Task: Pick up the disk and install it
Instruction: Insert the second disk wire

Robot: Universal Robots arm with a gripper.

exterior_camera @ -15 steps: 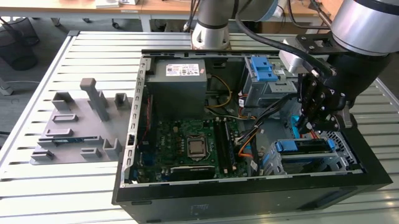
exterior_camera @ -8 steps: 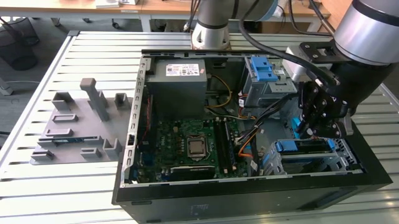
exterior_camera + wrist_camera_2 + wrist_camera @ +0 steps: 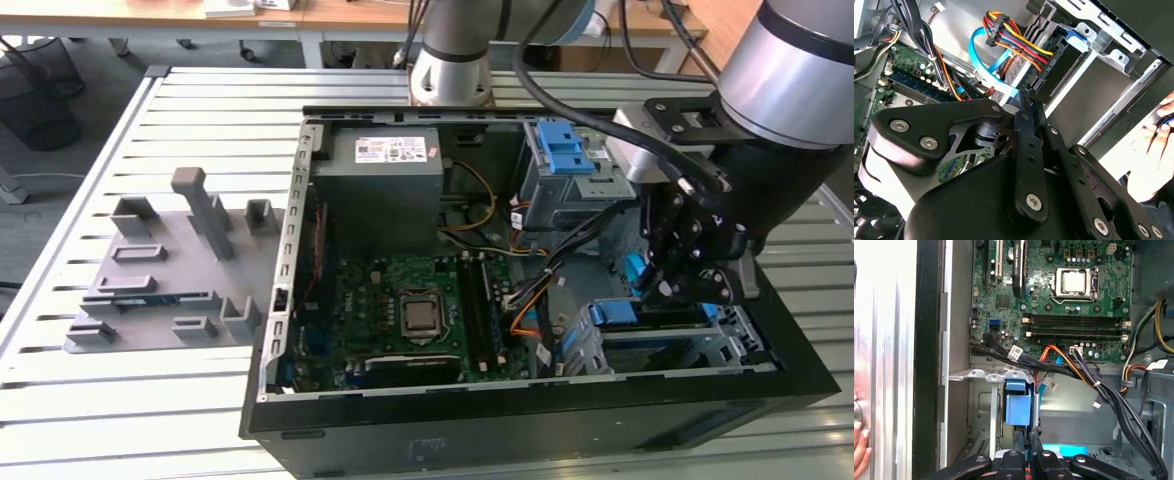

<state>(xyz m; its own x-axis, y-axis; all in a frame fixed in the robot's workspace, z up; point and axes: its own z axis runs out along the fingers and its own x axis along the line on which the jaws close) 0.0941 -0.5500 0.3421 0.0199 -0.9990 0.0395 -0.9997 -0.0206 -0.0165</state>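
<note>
The hand (image 3: 697,285), fingers pinched shut, is holding still at the blue latch in the case (image 3: 534,430).

Matt black metal gripper (image 3: 1026,440), glossy blue plastic latch (image 3: 1018,407) on a dull grey metal cage (image 3: 985,405), slatted metal table (image 3: 134,130) shining pale.

Blue-framed disk (image 3: 1018,407) upright in bay
</note>
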